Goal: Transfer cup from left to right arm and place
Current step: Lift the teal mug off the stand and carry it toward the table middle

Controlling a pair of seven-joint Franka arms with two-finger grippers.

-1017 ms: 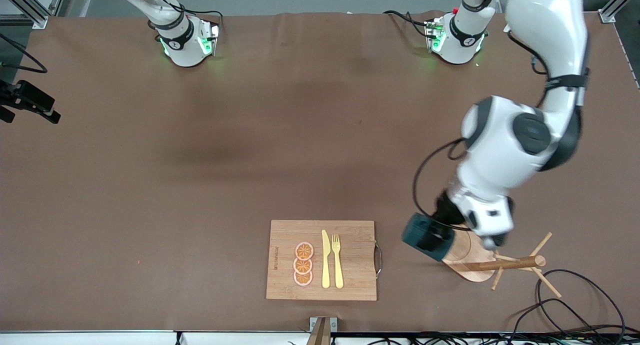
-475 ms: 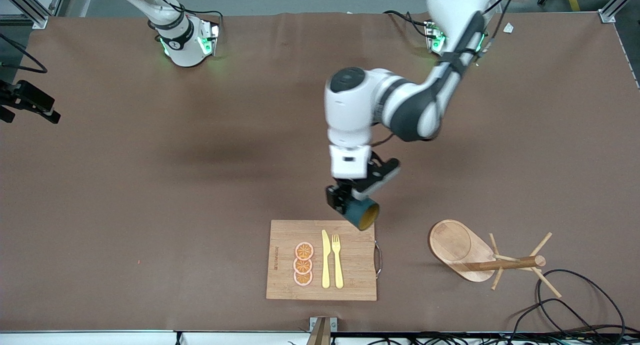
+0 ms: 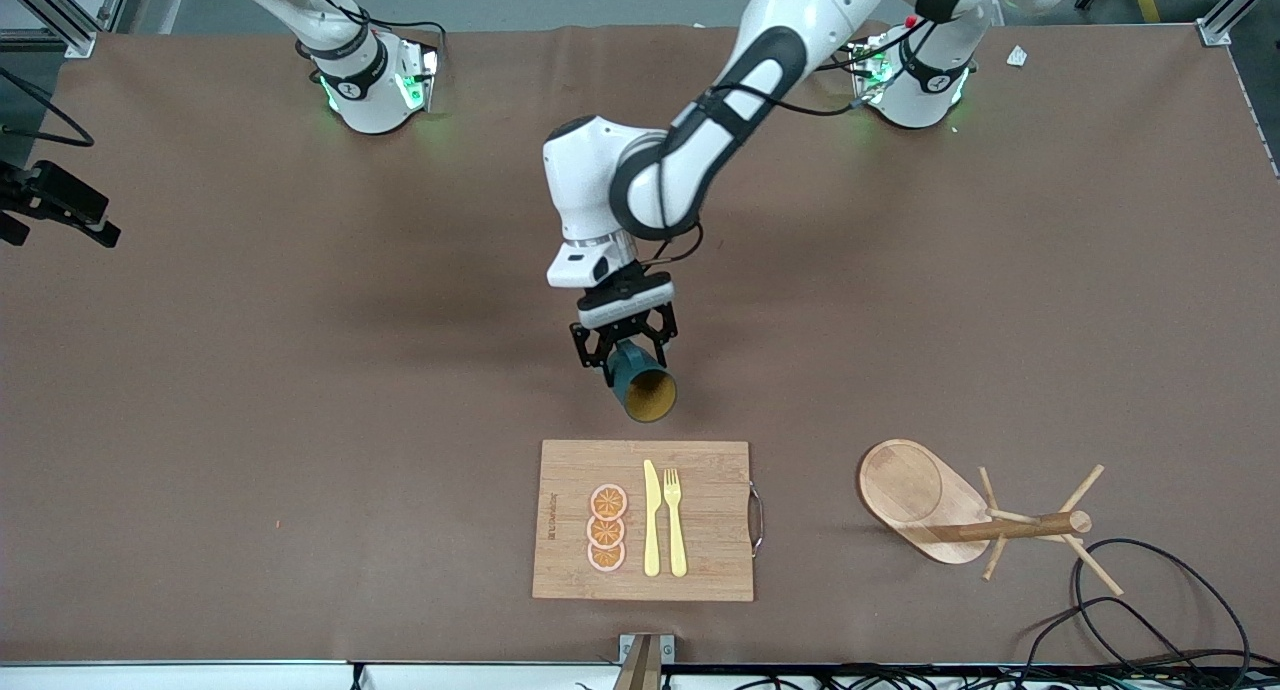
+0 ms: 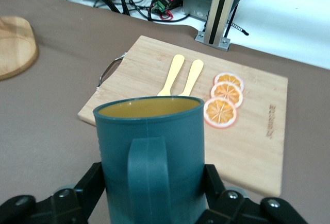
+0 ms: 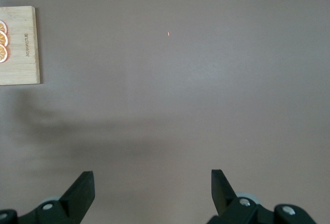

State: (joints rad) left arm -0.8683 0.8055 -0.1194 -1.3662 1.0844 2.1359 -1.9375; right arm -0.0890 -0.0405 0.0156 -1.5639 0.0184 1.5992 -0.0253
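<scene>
Lying nearest the front camera: cutting board (image 3: 642,520). Hanging just above its far edge, over bare table: cup (image 3: 640,387), tilted mouth-forward. Clamping its body: left gripper (image 3: 621,348). Waiting over bare table, fingers spread wide: right gripper (image 5: 152,189).

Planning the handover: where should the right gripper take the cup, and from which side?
Probably the rim end of the cup, approached from the side toward the front camera. The left gripper is shut on its base end, holding it in the air over bare table just short of the cutting board, mouth tilted toward that camera. That leaves the upper wall free. The handle faces the left wrist, so avoid it.
</scene>
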